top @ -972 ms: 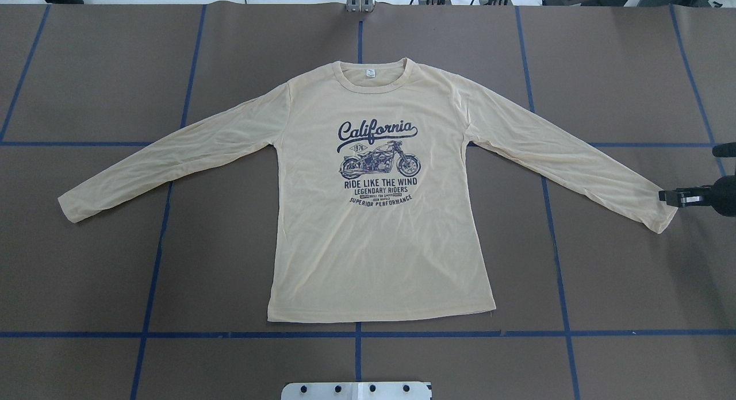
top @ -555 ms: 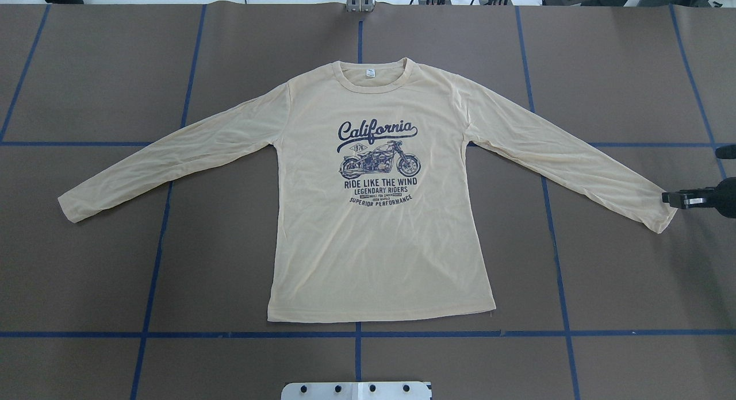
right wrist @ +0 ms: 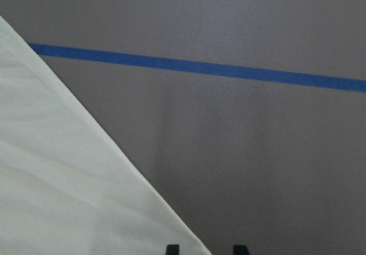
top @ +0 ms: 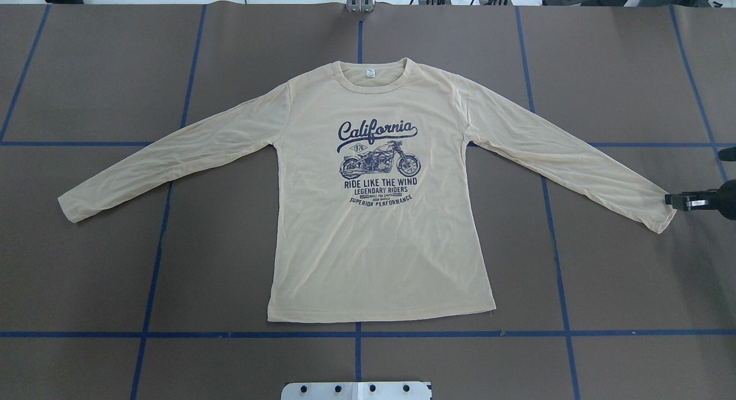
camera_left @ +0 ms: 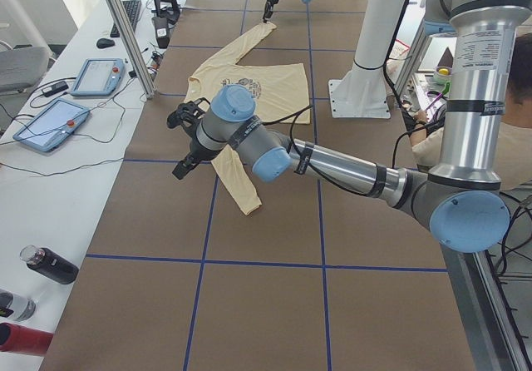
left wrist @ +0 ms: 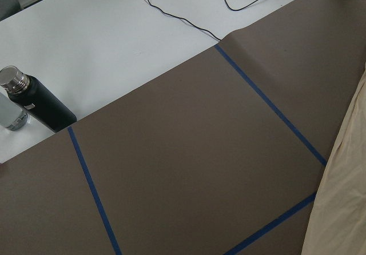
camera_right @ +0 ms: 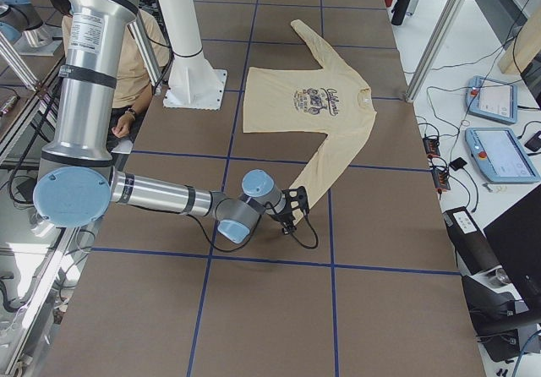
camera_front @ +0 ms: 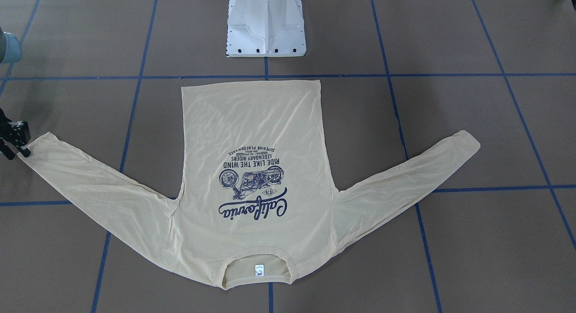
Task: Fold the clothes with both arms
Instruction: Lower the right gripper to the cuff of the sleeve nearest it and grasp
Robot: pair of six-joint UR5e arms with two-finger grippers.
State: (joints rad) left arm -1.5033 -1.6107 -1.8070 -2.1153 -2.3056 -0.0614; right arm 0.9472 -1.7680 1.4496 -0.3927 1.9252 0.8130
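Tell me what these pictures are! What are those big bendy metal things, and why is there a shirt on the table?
Those are two robot arms, learning to fold clothes. The right arm and the left arm each end in two fingers for pinching. All the pictures show one moment: one camera looks over the robot's shoulders, one faces it (so the print looks upside down), two watch from the table's ends, and a tiny one sits on each wrist. A yellow shirt lies flat on the brown table, sleeves spread. The right fingers are closing at one cuff, holding nothing yet. The left fingers hang near the other sleeve; they are wide open.
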